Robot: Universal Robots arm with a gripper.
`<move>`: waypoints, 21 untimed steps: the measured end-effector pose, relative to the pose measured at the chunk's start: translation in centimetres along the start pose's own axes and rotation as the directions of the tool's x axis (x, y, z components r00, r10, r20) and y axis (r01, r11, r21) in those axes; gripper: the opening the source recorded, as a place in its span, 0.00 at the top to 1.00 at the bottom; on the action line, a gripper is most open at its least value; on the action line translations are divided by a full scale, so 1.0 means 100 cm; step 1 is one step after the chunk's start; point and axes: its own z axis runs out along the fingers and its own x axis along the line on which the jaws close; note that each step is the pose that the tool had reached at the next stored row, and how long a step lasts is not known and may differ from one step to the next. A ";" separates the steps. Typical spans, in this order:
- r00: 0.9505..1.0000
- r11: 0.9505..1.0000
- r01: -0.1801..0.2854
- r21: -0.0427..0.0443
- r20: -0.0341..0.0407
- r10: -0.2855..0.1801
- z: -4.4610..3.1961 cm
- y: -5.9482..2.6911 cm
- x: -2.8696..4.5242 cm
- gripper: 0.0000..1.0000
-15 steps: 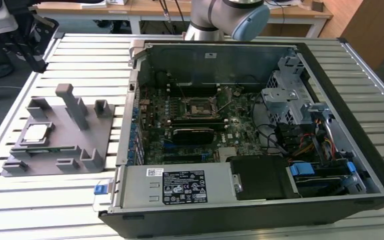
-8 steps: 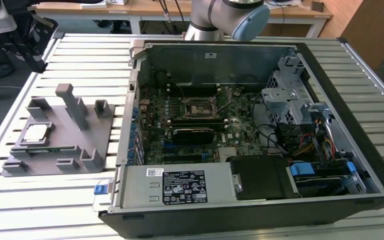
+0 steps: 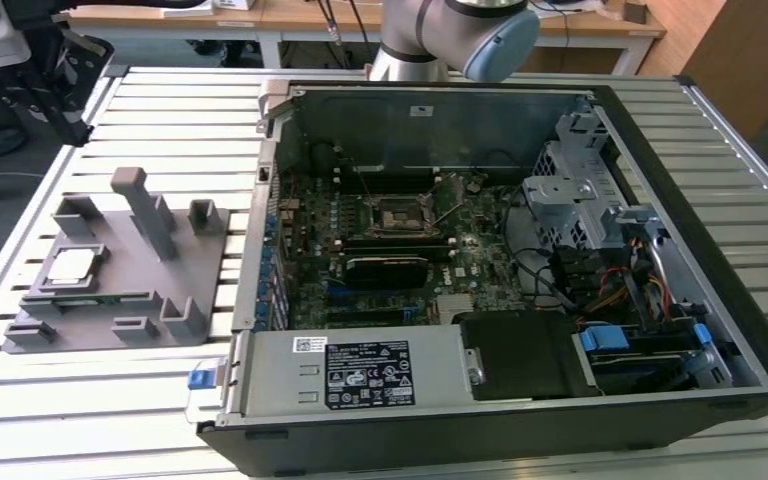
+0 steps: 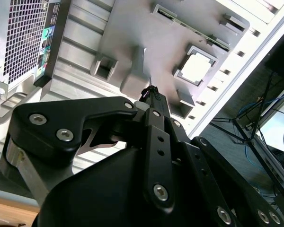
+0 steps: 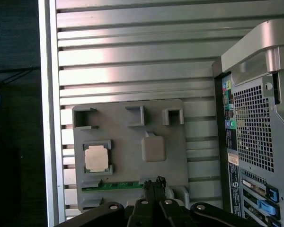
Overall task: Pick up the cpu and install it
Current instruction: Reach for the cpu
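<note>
Cpu (image 3: 75,265) sits flat in its square pocket on the grey fixture (image 3: 124,290), centre-left of the exterior view; my fingers (image 5: 150,187) are closed, empty, hovering over the fixture's edge beside the green memory stick (image 5: 113,186), so I read the cpu as offset sideways, not beneath.

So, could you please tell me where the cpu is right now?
The cpu sits in a square pocket of the grey fixture at the exterior view's left, beside the open computer case, with the green memory stick close by.
</note>
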 end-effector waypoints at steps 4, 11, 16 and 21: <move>1.000 1.000 0.000 0.000 0.000 0.000 0.0003 -0.0001 0.0011 0.89; 1.000 1.000 0.000 0.000 -0.001 0.000 0.0007 -0.0002 0.0028 0.89; 1.000 1.000 0.000 0.000 -0.001 0.000 0.0011 -0.0004 0.0041 0.89; 1.000 1.000 0.000 0.000 -0.002 0.000 0.0013 -0.0004 0.0051 0.89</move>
